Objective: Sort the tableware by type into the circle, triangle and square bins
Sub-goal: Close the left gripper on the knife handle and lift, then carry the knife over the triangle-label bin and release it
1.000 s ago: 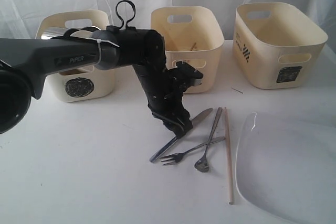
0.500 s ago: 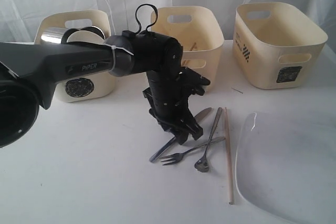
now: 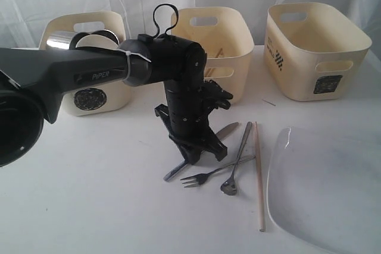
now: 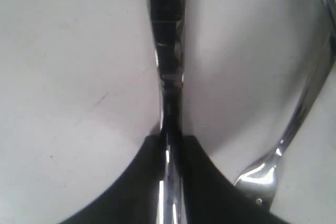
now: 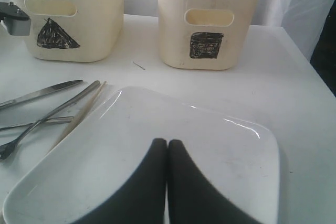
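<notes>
My left gripper point(image 3: 200, 151) reaches down to the table in front of the triangle bin point(image 3: 235, 46) and is shut on the steel knife point(image 3: 174, 171). Close up, the knife point(image 4: 168, 66) runs straight out from between the black fingers point(image 4: 136, 182). A fork, a spoon point(image 3: 213, 175) point(image 3: 239, 157) and a wooden chopstick point(image 3: 258, 176) lie just right of it. My right gripper point(image 5: 167, 142) is shut and empty, hovering over the large white square plate point(image 5: 226, 156). Steel mugs point(image 3: 59, 41) stand in the circle bin point(image 3: 89, 96). The square bin point(image 3: 315, 52) is at the back right.
The left arm's black link point(image 3: 65, 72) stretches across in front of the circle bin. A chopstick point(image 3: 218, 53) leans inside the triangle bin. The plate point(image 3: 327, 188) fills the front right corner of the white table point(image 3: 89, 194).
The left gripper swung right over the knife, then its jaws came together on it. The knife's handle end has shifted slightly left. The right gripper has not moved.
</notes>
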